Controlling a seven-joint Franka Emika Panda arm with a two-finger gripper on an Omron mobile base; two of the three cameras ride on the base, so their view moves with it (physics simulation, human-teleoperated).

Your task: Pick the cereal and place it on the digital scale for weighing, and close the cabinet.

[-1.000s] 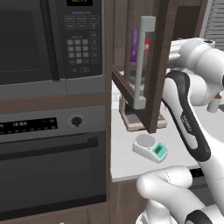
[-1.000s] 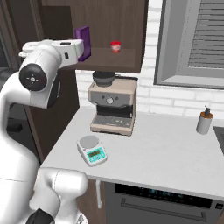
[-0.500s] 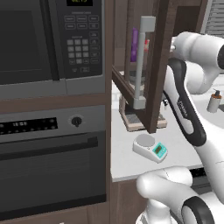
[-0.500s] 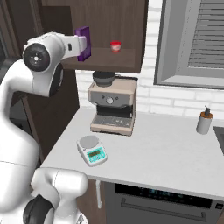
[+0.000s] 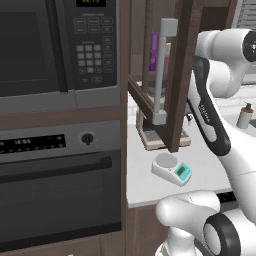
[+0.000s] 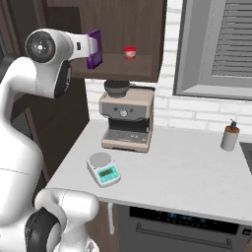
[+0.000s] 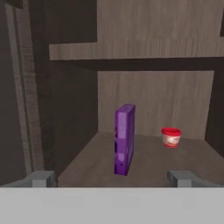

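The purple cereal box [image 7: 124, 139] stands upright on the lower shelf of the open dark brown cabinet [image 6: 142, 29], narrow side toward the hand. My gripper [image 7: 111, 178] is open, with its fingertips [image 7: 41, 178] spread wide. It sits in front of the shelf, short of the box, with nothing between the fingers. From the right base view the white hand reaches up to the cereal [image 6: 94, 48]. The cabinet door [image 5: 176, 75] stands open, its light-grey bar handle [image 5: 161, 70] facing the left base camera. The white digital scale [image 6: 103, 169] lies on the counter below, also seen as the scale [image 5: 172, 167].
A small red-capped jar [image 7: 171, 137] stands on the shelf right of the cereal. A beige coffee machine [image 6: 127, 120] sits under the cabinet, behind the scale. A soap bottle [image 6: 229, 136] stands at the counter's far right. The microwave [image 5: 55, 45] and oven [image 5: 55, 170] fill the left.
The arm has swung up and toward the cabinet, bringing the hand closer to the cereal. The cereal, scale and door have not moved.
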